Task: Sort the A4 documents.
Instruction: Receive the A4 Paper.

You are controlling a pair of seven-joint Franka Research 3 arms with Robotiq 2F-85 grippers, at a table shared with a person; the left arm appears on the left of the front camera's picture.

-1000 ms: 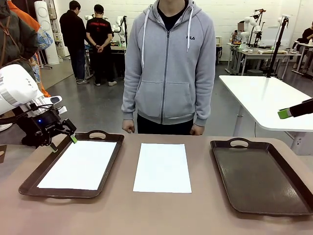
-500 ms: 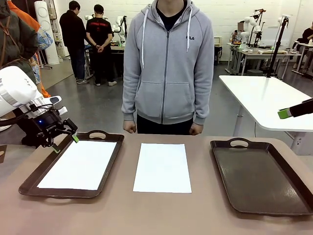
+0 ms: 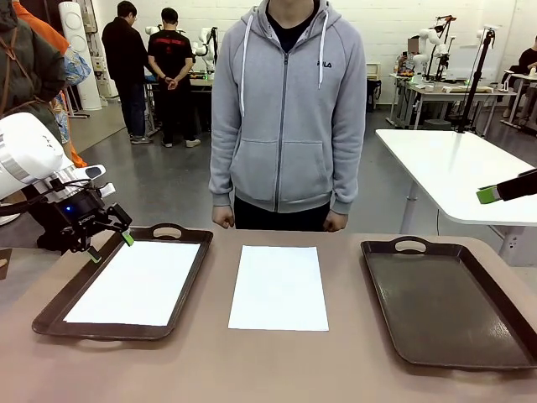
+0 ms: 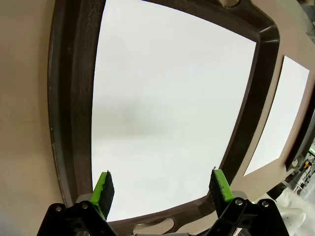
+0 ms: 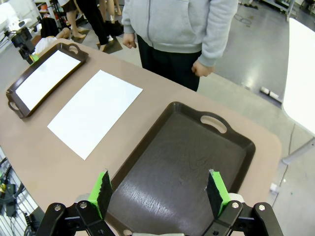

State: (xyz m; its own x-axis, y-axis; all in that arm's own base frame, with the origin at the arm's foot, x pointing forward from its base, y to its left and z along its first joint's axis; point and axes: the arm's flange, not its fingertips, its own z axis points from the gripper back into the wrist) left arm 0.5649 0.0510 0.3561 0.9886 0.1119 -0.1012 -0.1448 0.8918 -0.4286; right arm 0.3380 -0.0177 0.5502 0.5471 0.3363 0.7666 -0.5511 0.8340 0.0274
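Left end effector (image 3: 110, 246) and right end effector (image 5: 159, 189) stand open, empty. One A4 sheet (image 3: 138, 281) lies in the left tray (image 3: 50, 323); I think the centre sheet (image 3: 278, 287) needs pinching next.

Wide-spread right gripper (image 5: 158, 186) hovers over dark tray (image 5: 197, 147)

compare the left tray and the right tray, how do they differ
The left tray holds an A4 sheet covering most of its floor; the right tray lies bare. The open left gripper hangs low at the left tray's far corner, while the open right gripper looks down on the right tray from higher up. Both are dark brown, with cut-out handles, flat on the table.
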